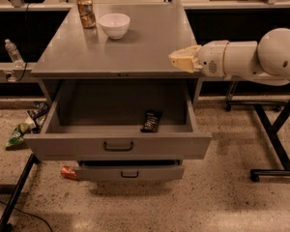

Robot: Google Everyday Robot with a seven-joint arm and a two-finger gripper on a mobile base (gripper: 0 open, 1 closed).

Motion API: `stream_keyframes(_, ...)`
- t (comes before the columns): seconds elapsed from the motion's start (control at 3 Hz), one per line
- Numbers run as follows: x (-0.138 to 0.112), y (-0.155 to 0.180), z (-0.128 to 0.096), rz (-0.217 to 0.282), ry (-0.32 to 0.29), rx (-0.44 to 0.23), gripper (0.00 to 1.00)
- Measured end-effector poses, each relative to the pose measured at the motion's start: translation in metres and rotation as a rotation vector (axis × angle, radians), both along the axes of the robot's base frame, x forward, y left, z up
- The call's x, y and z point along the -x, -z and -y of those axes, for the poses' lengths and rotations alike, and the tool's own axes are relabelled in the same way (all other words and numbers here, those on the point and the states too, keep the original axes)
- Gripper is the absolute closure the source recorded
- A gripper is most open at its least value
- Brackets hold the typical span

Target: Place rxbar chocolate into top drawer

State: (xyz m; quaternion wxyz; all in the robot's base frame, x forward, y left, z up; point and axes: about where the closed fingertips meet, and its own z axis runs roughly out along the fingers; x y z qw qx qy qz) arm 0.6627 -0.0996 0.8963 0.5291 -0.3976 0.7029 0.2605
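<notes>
The rxbar chocolate (151, 121) lies in the open top drawer (159, 146), well below the empty-handed pincer (175, 60), whose spread I cannot tell.

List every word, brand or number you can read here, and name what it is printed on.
No text is readable.
On the can: print blurred.
On the rxbar chocolate in the top drawer: faint print, illegible.
On the tool, beside the tabletop's right edge: no marking seen.

A can (86, 12) and a white bowl (114, 25) stand together at the table (135, 52)'s back left, well apart from the gripper (175, 59) at its right edge.
</notes>
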Motion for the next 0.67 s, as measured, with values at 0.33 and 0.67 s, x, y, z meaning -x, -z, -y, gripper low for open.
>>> stream_keyframes(0.33,0.0001,-0.0005,-0.0048,0.001,-0.008,-0.001,0.74)
stream_keyframes(0.67,0.0001,-0.0003,-0.0071,0.001,-0.012,-0.001,0.51)
